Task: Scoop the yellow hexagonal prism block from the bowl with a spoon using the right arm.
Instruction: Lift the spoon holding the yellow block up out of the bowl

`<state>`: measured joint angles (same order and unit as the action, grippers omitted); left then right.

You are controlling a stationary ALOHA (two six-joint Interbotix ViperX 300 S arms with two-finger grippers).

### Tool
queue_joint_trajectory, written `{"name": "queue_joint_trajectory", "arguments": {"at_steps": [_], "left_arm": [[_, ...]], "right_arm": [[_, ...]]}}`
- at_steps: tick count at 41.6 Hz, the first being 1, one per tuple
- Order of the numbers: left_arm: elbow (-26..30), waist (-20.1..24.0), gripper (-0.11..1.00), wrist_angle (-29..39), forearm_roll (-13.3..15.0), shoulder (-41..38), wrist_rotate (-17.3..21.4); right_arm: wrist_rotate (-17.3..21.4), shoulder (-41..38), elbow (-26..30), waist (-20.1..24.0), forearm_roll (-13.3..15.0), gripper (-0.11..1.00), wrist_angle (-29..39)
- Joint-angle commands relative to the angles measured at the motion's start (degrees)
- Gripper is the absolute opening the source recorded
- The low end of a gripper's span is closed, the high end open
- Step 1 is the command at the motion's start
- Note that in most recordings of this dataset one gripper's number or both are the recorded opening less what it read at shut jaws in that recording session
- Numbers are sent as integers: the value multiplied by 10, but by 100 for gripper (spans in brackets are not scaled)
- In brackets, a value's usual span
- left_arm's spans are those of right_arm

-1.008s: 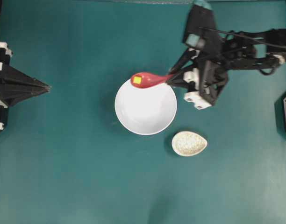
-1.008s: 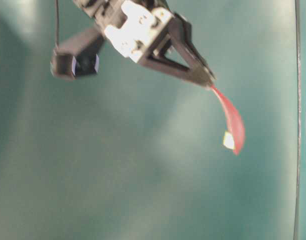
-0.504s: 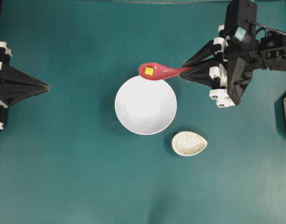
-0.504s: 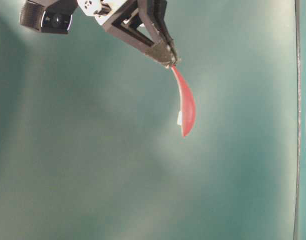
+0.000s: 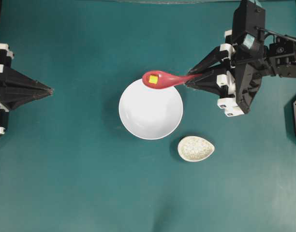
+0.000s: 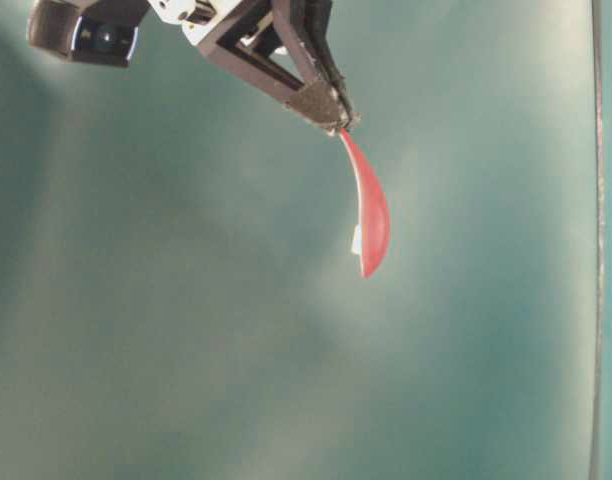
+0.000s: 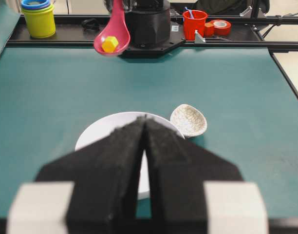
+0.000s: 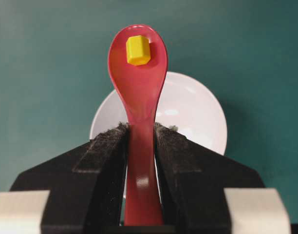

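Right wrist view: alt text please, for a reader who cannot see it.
The right gripper clamps the handle of a red-pink spoon whose scoop carries a small yellow hexagonal block. Below the spoon sits a white bowl on a teal table.

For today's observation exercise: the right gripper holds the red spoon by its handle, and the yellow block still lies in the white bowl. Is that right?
Not quite. The yellow block lies in the red spoon's scoop, not in the white bowl, as the right wrist view shows. The right gripper does hold the handle.
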<state>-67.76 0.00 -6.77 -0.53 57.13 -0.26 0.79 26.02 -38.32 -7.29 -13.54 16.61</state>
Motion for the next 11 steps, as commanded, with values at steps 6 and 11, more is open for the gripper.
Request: {"name": "queue_joint_trajectory", "arguments": {"at_steps": [6, 11], "left_arm": [[8, 0, 1, -7, -1, -5, -1], [8, 0, 1, -7, -2, -4, 0]], "right_arm": [[-1, 7, 3, 4, 0, 24, -11], [-1, 7, 0, 5, 1, 24, -20]]}}
